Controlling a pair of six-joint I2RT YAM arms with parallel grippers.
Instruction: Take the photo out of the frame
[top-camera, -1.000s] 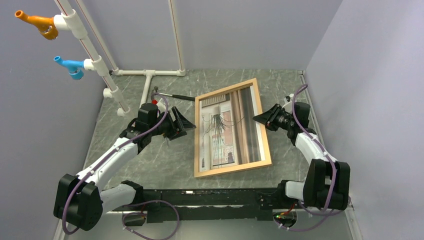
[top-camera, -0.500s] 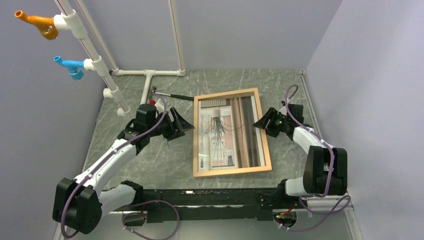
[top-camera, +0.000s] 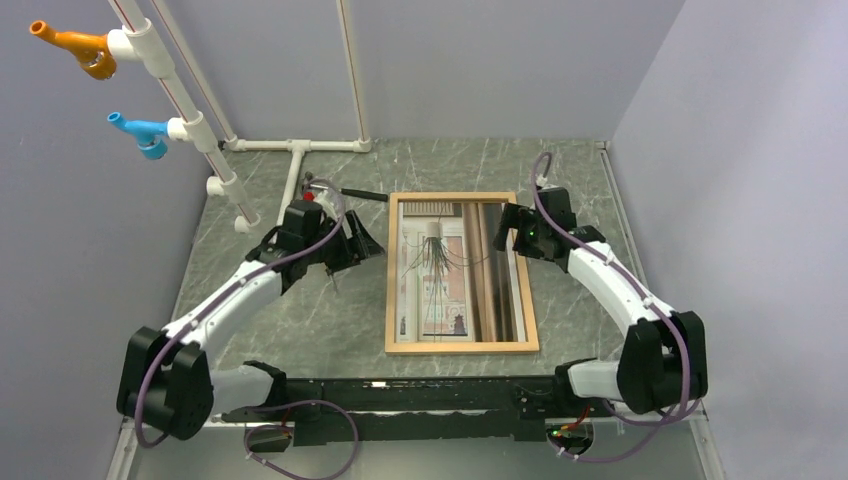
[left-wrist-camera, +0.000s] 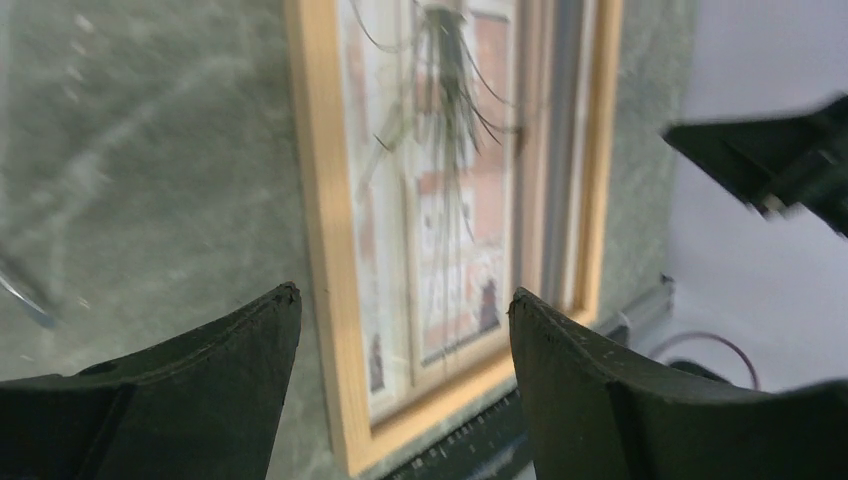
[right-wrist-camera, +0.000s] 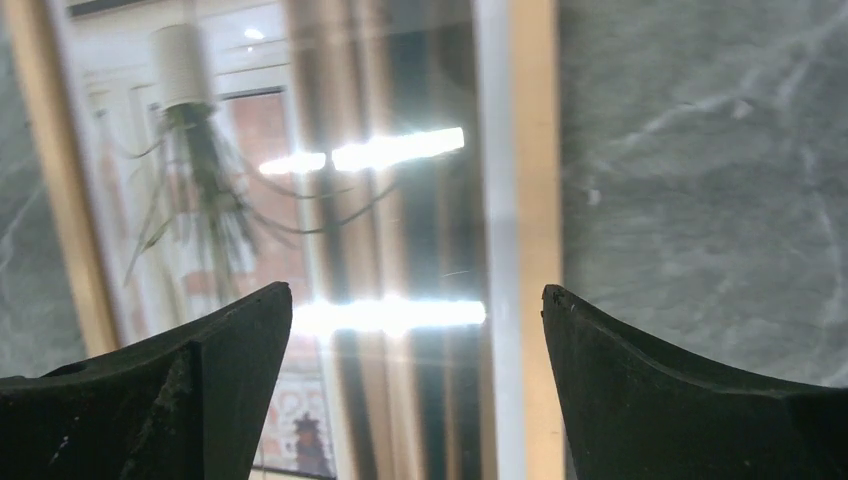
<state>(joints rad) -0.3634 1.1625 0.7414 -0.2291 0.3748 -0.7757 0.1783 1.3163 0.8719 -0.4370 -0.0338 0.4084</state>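
Squared up since a second ago, the frame (top-camera: 461, 347) lies between my left end effector (top-camera: 374, 245) and right end effector (top-camera: 503, 228), both open and empty; I judge the photo (top-camera: 440, 290) thin, slick, edge-grip only.

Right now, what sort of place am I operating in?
Probably a lab robot test cell, not a home. Plain walls box in a marble-pattern table, a white pipe rack stands at the back left, and the frame lies flat mid-table.

Open tabletop (top-camera: 320, 320) flanks the frame (top-camera: 460, 347) at centre-left and lower right. White pipes (top-camera: 296, 146) block the upper left, behind the left gripper (top-camera: 368, 248).
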